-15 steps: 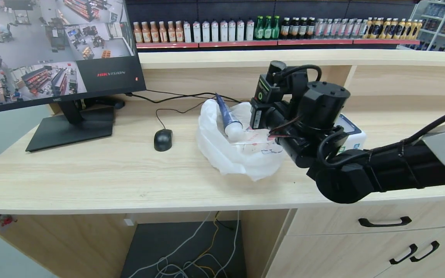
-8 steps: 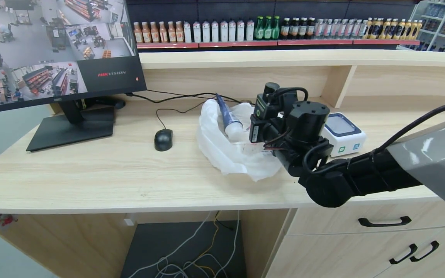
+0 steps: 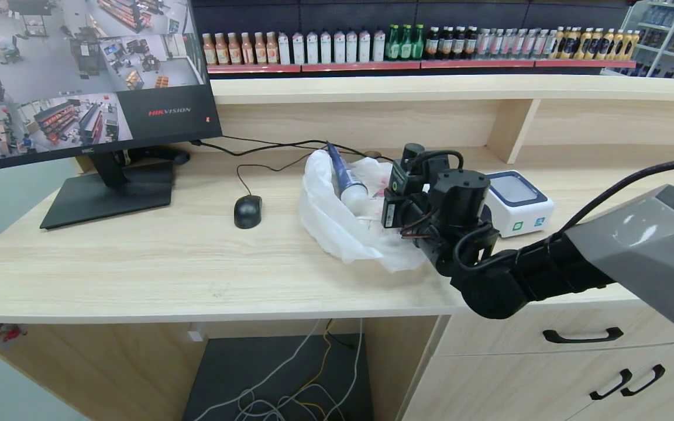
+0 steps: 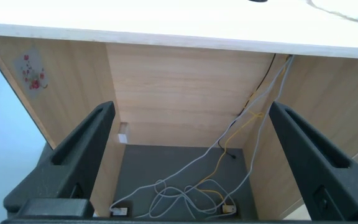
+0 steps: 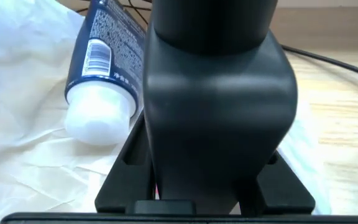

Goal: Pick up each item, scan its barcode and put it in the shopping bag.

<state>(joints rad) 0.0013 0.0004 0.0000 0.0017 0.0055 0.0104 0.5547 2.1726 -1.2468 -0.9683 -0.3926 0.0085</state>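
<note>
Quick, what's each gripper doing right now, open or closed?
Left gripper: open, holding nothing.
Right gripper: over the bag, partly closed, holding something.

tube (image 5: 104, 53) top cropped, bag (image 3: 331, 228) interior hidden

A dark blue tube (image 3: 344, 175) with a white cap is lying tilted in the mouth of the crumpled white shopping bag (image 3: 337, 234), its barcode showing. The bag is sitting on the wooden counter (image 3: 138, 263), near the white scanner (image 3: 518, 202).
</note>
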